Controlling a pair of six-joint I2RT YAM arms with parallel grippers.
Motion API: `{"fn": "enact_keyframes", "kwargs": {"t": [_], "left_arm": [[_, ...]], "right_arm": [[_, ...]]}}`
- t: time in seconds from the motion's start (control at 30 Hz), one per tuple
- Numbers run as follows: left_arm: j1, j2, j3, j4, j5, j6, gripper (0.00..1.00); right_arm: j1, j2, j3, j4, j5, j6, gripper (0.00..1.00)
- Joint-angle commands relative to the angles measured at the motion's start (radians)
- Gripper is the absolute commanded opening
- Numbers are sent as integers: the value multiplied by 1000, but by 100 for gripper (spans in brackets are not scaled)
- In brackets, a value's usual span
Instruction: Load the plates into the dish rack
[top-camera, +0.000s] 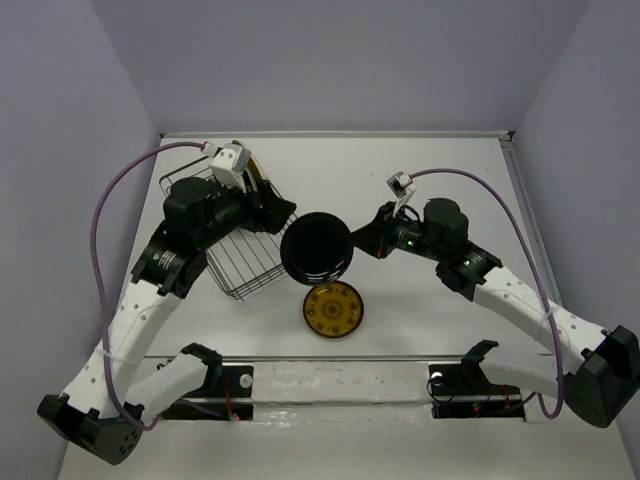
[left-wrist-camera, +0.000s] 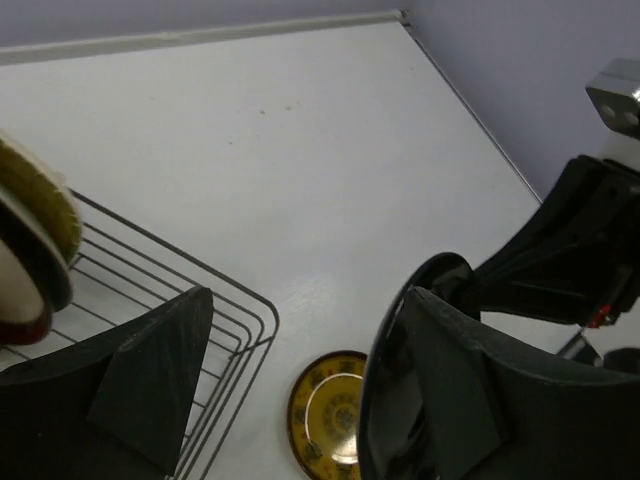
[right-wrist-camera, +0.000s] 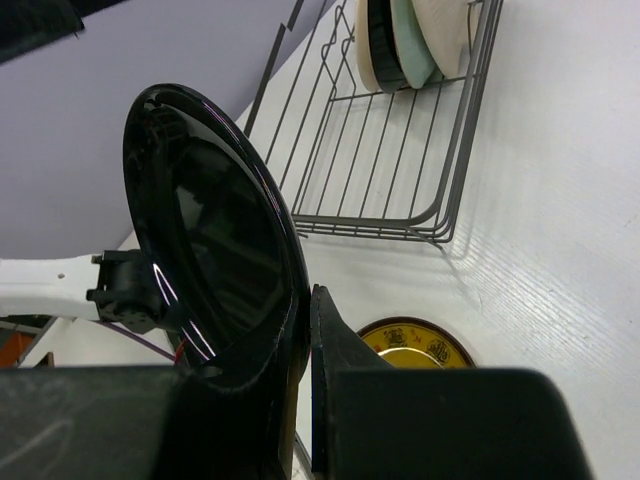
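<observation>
**Status: black plate (top-camera: 318, 248) clamped in right pincer (right-wrist-camera: 305, 310)**

The plate is held roughly flat above the bench (top-camera: 455, 180), just beside the rack (top-camera: 238, 268). The left pincer (left-wrist-camera: 305, 300) is spread wide, with the plate's rim just inside one finger and nothing gripped. Several plates (right-wrist-camera: 410, 35) are stood upright at one end of the rack. A yellow patterned plate (top-camera: 333, 310) is laid flat on the bench.

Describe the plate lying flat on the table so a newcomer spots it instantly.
Start at the wire dish rack. Off its near corner, close to the gripped black plate, sits a yellow plate. Only it lies flat on the table, with a dark pattern.
</observation>
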Motion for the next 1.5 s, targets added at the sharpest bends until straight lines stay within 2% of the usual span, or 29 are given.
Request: {"fn": "enact_keyframes", "kwargs": {"t": [0.0,0.2,0.27,0.4,0.47,0.5,0.57,0.67,0.77,0.8,0.87,0.9,0.97,1.07,1.13,1.2,1.37,1.4,1.43,1.47], "left_arm": [[-1,78,-33,33,321,20,85],[-1,113,-27,-5,287,71,81],[-1,123,-18,-10,309,74,79],[-3,143,-21,-15,376,82,70],[-4,150,-28,-13,399,82,52],[-7,152,-35,-10,415,82,28],[-7,156,-39,-15,430,83,7],[-7,150,-33,-33,418,91,5],[-9,147,1,-102,288,120,6],[-11,150,33,-155,195,138,5],[-12,153,60,-192,146,164,5],[-14,149,68,-196,161,186,5],[-14,123,62,-183,247,194,5],[-14,65,13,-107,335,198,5],[-15,19,-13,-58,399,200,5],[-15,0,-36,-42,451,203,5],[-15,-29,-51,-48,490,224,5],[-14,-32,-55,-51,488,226,5],[-15,-32,-56,-53,482,229,5],[-14,-31,-56,-55,475,231,5]], "right_arm": [[9,32,26,131,-56,-4,7],[9,78,39,184,-106,2,7],[9,89,43,190,-110,-1,7],[9,93,41,197,-106,-4,7],[9,96,41,200,-103,-7,7],[9,98,42,201,-99,-5,7],[9,98,43,204,-90,-5,7],[9,99,49,216,-87,-2,7],[9,90,47,221,-44,-2,8],[9,87,47,214,-26,-4,22],[9,81,44,210,-26,-14,39],[9,81,44,212,-47,-19,54],[9,99,64,209,-145,-43,70],[9,154,111,204,-278,-80,76],[9,185,134,204,-423,-93,76],[9,219,153,194,-434,-88,78],[9,260,176,177,-452,-110,78],[9,276,187,189,-493,-105,70],[9,282,191,204,-518,-75,46],[9,288,194,221,-535,-56,30]]}}
